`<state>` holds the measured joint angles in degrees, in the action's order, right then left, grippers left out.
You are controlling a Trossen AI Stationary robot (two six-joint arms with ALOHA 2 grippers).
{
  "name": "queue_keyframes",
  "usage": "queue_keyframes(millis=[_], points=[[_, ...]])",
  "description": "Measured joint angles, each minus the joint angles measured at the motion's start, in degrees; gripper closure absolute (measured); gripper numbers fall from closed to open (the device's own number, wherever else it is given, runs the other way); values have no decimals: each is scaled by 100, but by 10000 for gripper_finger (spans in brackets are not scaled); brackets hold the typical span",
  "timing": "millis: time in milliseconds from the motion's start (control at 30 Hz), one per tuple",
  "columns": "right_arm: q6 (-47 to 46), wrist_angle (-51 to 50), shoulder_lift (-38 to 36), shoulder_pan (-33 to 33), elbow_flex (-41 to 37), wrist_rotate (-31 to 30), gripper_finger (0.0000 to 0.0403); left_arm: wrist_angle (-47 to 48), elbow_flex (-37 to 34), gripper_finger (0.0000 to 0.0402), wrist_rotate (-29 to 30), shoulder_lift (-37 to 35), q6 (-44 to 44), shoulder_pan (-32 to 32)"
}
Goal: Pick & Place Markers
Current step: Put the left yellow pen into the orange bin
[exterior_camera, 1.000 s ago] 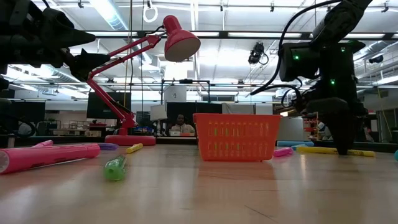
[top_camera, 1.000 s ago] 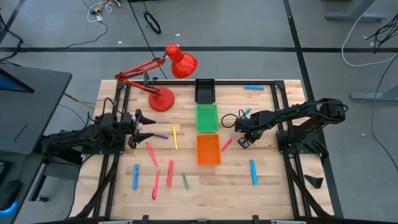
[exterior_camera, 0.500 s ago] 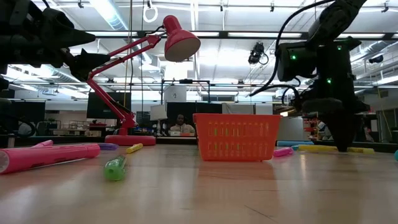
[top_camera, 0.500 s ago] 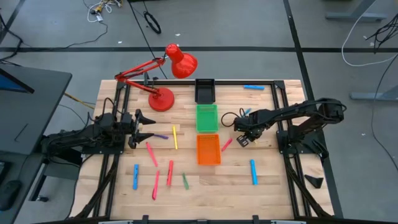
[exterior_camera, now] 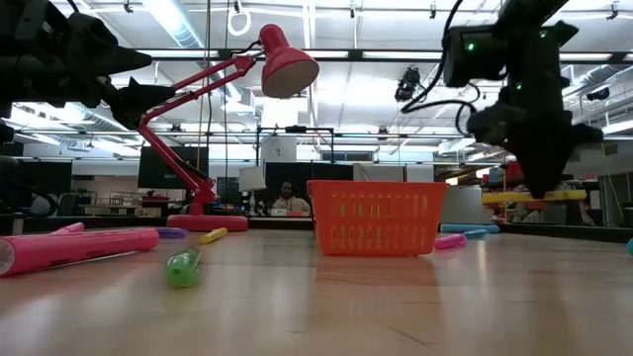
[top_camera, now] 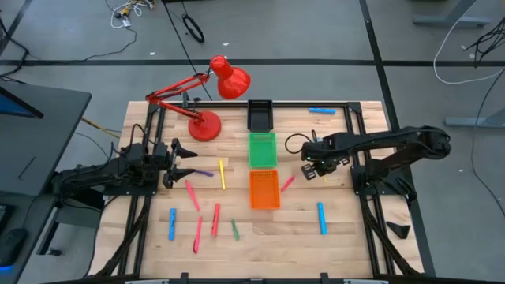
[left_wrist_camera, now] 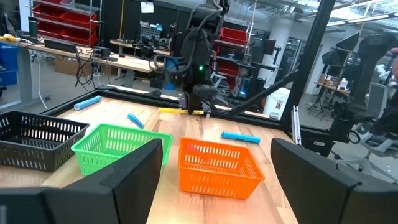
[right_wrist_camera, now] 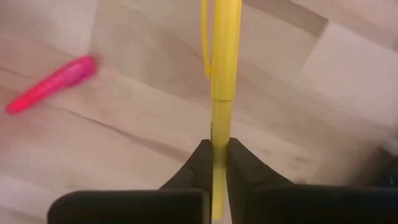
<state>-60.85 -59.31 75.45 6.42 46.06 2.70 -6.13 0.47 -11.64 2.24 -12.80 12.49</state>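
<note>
The right wrist view shows the right tool (right_wrist_camera: 214, 163) clamped together on a yellow marker (right_wrist_camera: 222, 68); the low view shows that marker held level and clear of the counter (exterior_camera: 297, 316) at right of frame. In the high view the left tool (top_camera: 183, 163), fingers apart, hangs at centre left. The orange basket (top_camera: 264, 190), green basket (top_camera: 263, 149) and black basket (top_camera: 259, 114) look empty

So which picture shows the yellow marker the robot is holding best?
The right wrist view: the yellow marker fills it, pinched in the right gripper. The low view shows it lifted, level; the left wrist view, small and far; the high view barely.
</note>
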Motion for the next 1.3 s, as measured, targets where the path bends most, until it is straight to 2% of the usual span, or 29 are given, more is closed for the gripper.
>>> queue_keyframes(millis=[333, 667, 1300], points=[[-682, -688, -815, -226, 4, 236, 388, 0, 0, 94, 0, -2, 2, 2], [-1072, -744, -981, -300, 12, 284, 388, 0, 0, 94, 2, 0, 0, 0], [-2495, -882, 859, -991, 2109, 256, 388, 0, 0, 94, 0, -2, 0, 0]])
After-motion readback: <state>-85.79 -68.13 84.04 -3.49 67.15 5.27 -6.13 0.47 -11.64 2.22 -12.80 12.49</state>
